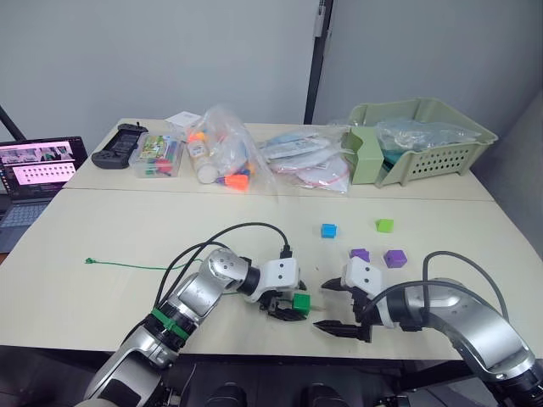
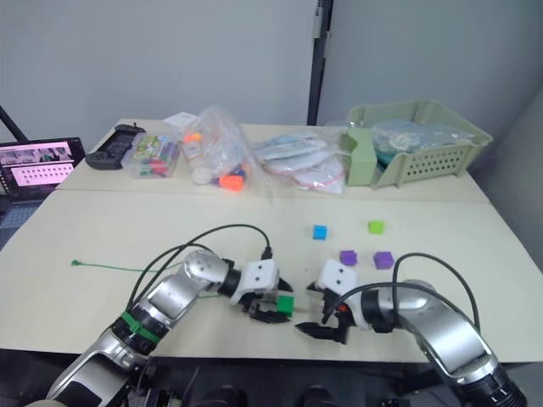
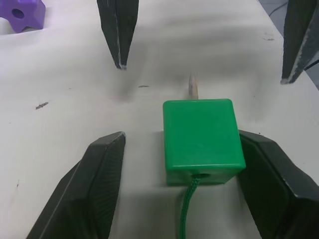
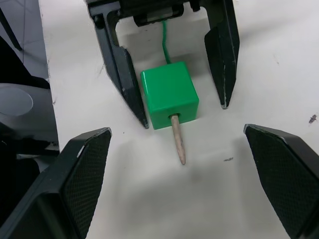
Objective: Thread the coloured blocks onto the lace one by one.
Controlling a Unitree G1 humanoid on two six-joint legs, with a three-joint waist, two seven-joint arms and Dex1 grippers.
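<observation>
One green block (image 3: 202,140), threaded on the lace (image 3: 185,214), lies between both empty tools.

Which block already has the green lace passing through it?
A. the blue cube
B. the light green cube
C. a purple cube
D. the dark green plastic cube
D: the dark green plastic cube has the thin green lace entering one hole and the pale stiff tip sticking out of the other side.

We take this for an office or lab room: plain grey walls, two pale tables (image 1: 127,225) pushed together, an open laptop (image 1: 34,174) at far left, bagged supplies (image 1: 225,157) and a green basket (image 1: 424,140) along the far edge.
</observation>
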